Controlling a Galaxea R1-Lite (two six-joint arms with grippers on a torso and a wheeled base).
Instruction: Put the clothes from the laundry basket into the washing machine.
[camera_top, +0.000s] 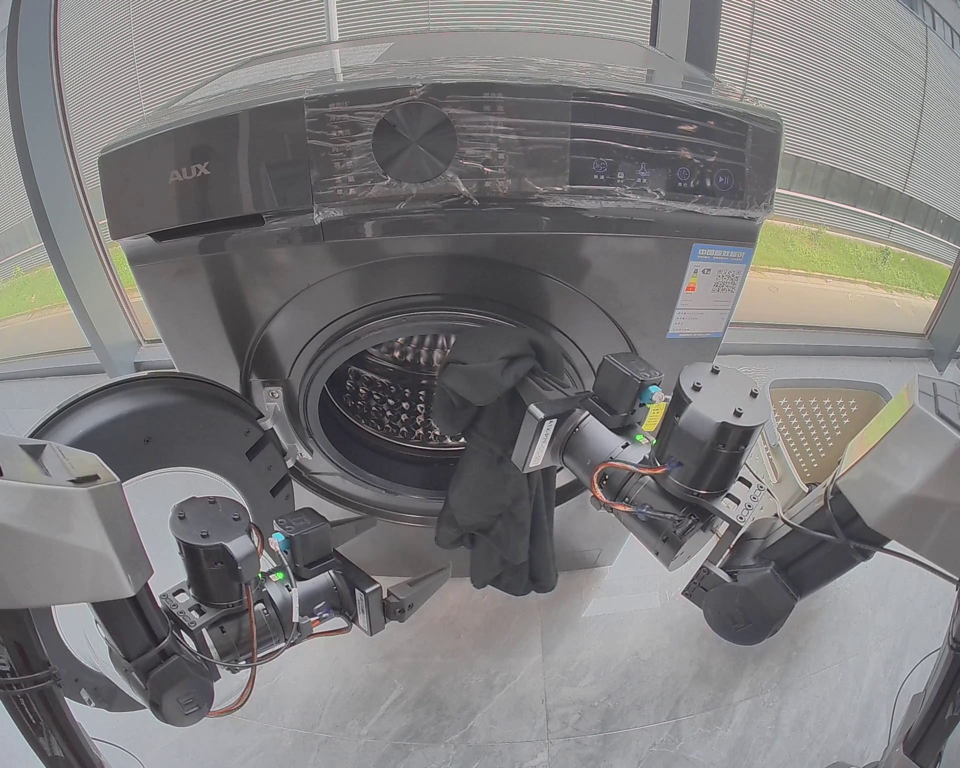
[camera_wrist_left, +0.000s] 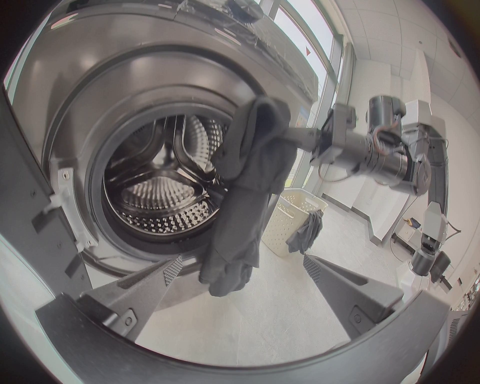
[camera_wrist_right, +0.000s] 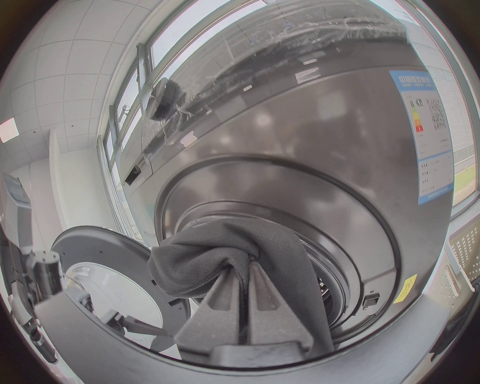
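The grey front-loading washing machine (camera_top: 440, 230) stands with its round door (camera_top: 150, 430) swung open to the left. My right gripper (camera_top: 530, 385) is shut on a black garment (camera_top: 495, 480) at the right rim of the drum opening (camera_top: 390, 400). The cloth hangs down over the lower rim, outside the drum. From the right wrist, the fingers (camera_wrist_right: 225, 300) pinch a fold of the garment (camera_wrist_right: 210, 255). My left gripper (camera_top: 410, 548) sits low under the opening, open with nothing in it. The cream laundry basket (camera_wrist_left: 287, 220) holds another dark cloth (camera_wrist_left: 306, 235).
The basket (camera_top: 830, 420) stands on the floor right of the machine, behind my right arm. The open door (camera_wrist_right: 105, 280) takes up the space at the left. Grey tiled floor (camera_top: 560, 680) lies open in front. Windows run behind the machine.
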